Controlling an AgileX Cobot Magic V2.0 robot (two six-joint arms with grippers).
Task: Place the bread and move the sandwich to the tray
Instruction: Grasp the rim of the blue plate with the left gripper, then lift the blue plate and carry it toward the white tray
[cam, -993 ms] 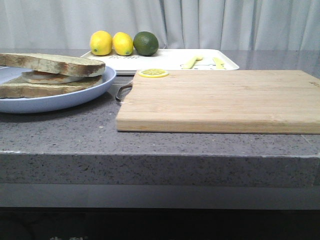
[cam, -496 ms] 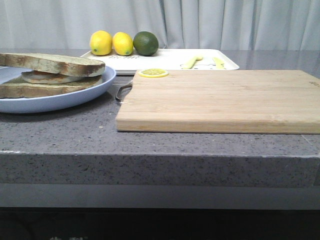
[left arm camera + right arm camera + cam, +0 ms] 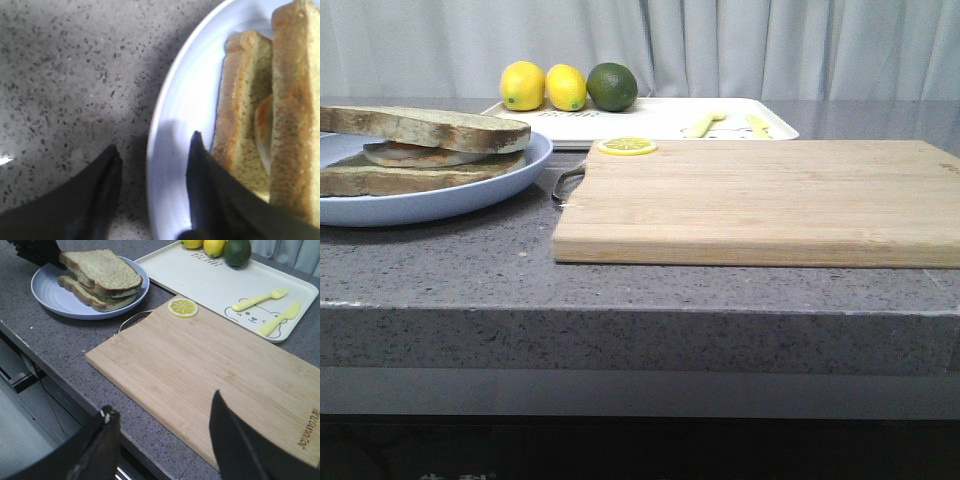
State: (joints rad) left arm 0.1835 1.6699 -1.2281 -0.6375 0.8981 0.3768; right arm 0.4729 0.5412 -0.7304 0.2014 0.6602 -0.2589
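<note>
The sandwich [image 3: 420,150] lies on the round pale blue plate [image 3: 470,195] at the left. A brown-crusted bread slice [image 3: 102,267] lies on top of the white egg and a lower slice. My left gripper [image 3: 155,141] is open. It straddles the plate's rim [image 3: 170,130], one finger over the plate beside the sandwich [image 3: 250,100], the other over the counter. It shows as dark fingers [image 3: 37,251] at the plate's far side. The white tray [image 3: 650,120] stands behind. My right gripper [image 3: 161,401] is open and empty above the table's front edge.
A light wooden cutting board [image 3: 760,200] fills the middle and right, with a lemon slice [image 3: 627,146] on its back left corner. On the tray are two lemons [image 3: 543,86], a lime [image 3: 611,87] and a yellow fork [image 3: 257,299] and knife [image 3: 280,319].
</note>
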